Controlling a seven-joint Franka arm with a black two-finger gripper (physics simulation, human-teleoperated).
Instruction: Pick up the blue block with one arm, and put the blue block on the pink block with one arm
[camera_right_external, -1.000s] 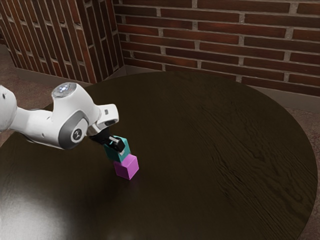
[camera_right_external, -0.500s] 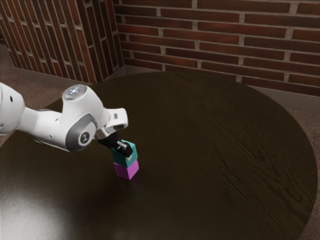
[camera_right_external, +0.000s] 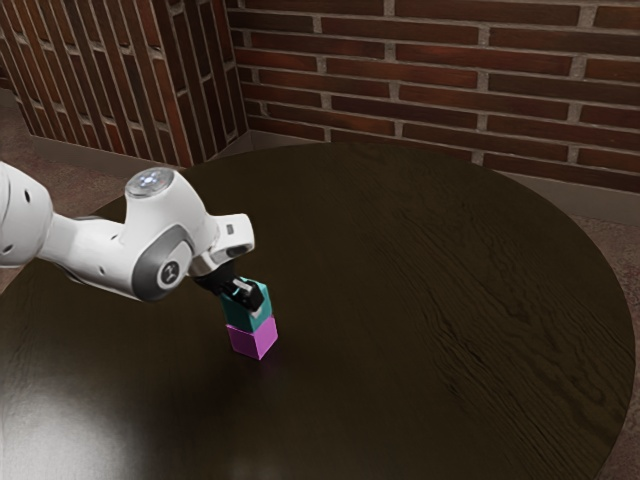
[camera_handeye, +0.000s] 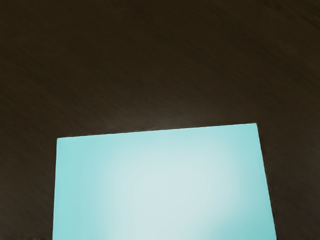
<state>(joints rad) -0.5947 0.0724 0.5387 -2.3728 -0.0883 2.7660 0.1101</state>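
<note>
Pinching the blue block (camera_right_external: 250, 312) by opposite flat faces in the closed gripper (camera_right_external: 241, 292), holding it seated on top of the pink block (camera_right_external: 252, 340), and judging it light, rigid and smooth, so favouring a square, mid-height grip.

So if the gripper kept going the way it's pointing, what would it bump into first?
The blue block, gripped right under it. The gripper points down, and that block seems to rest on the pink block, so pushing on would likely press both into the table.
</note>
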